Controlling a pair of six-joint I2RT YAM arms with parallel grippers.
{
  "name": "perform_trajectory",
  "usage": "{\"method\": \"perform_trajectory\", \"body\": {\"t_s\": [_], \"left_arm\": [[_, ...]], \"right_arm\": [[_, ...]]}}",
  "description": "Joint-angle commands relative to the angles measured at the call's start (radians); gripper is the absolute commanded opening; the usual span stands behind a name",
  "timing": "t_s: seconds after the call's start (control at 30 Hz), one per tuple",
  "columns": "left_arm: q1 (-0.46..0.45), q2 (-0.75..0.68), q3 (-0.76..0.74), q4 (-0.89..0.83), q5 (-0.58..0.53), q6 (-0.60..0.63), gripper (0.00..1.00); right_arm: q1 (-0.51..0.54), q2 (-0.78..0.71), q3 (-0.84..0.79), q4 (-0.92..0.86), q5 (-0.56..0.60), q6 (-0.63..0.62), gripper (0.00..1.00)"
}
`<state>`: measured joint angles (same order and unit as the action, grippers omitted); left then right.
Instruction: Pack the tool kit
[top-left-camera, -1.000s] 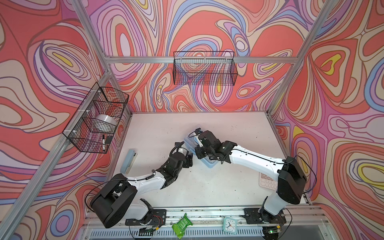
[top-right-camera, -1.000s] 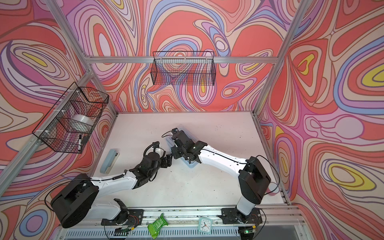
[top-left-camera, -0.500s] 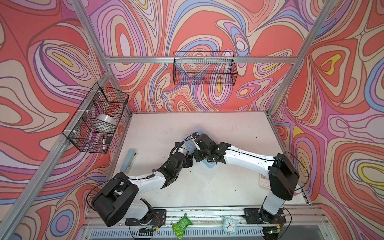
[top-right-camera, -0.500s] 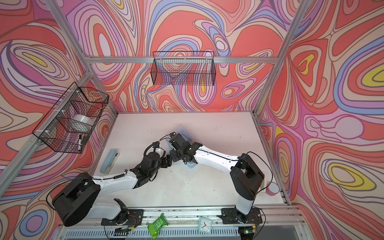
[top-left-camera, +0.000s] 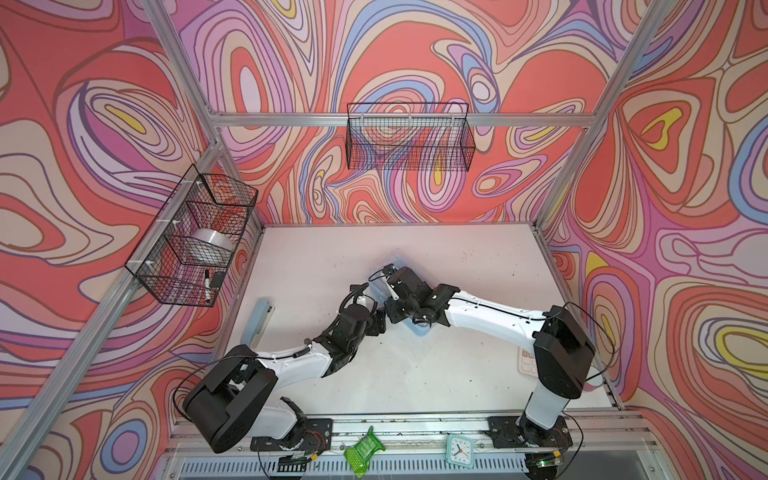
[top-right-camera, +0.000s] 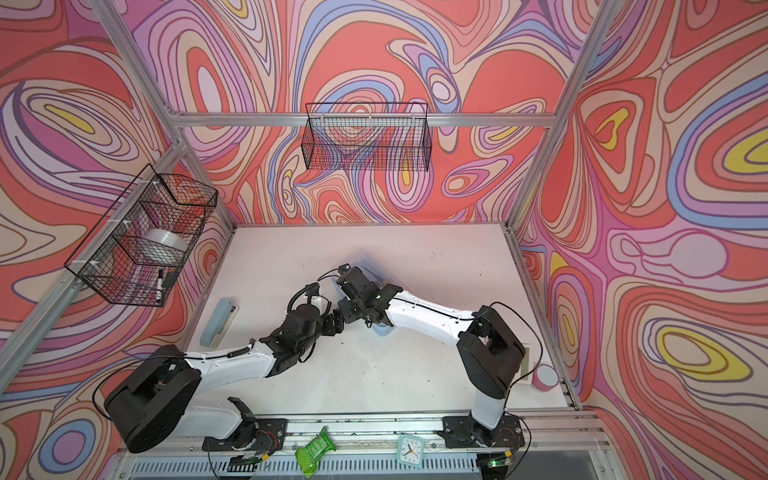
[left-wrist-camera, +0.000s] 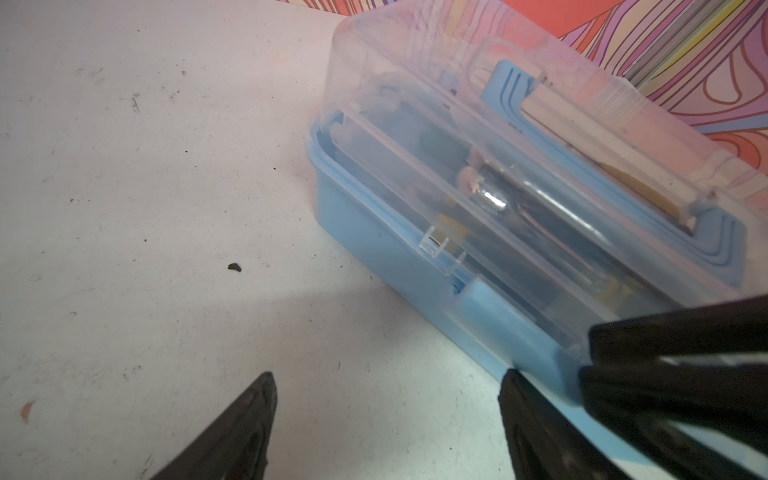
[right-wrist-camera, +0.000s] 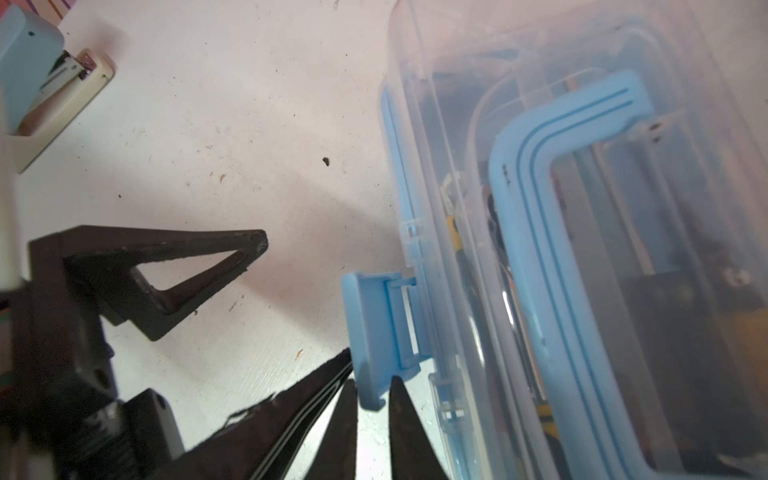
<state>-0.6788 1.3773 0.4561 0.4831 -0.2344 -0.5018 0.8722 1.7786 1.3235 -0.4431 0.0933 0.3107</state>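
White table (top-left-camera: 415, 374) | R end effector (right-wrist-camera: 372, 380) lowered, pinching latch (right-wrist-camera: 374, 324) | L end effector (left-wrist-camera: 388, 374) wide, by box (left-wrist-camera: 374, 245)

we see bare table (top-left-camera: 415, 374) free in front of the box (left-wrist-camera: 374, 249). at the latch (right-wrist-camera: 374, 316) room is tight: the right gripper (right-wrist-camera: 372, 380) pinches it, with the spread left gripper (left-wrist-camera: 388, 374) just beside. the stapler (top-left-camera: 259, 322) lies well apart.

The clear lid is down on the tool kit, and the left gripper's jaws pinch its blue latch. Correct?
No: it is the right gripper whose jaws pinch the latch, per the right wrist view; the left gripper is open. The clear lid is down.
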Motion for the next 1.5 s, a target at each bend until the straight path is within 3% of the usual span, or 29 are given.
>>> {"method": "perform_trajectory", "body": {"t_s": [0.0, 1.47], "left_arm": [[0.008, 0.015, 0.01, 0.032, 0.006, -0.009, 0.84], [0.01, 0.106, 0.081, 0.09, 0.053, -0.028, 0.84]], "right_arm": [[0.008, 0.029, 0.023, -0.029, 0.032, 0.002, 0.14], [0.008, -0.001, 0.034, -0.077, 0.186, 0.052, 0.08]]}}
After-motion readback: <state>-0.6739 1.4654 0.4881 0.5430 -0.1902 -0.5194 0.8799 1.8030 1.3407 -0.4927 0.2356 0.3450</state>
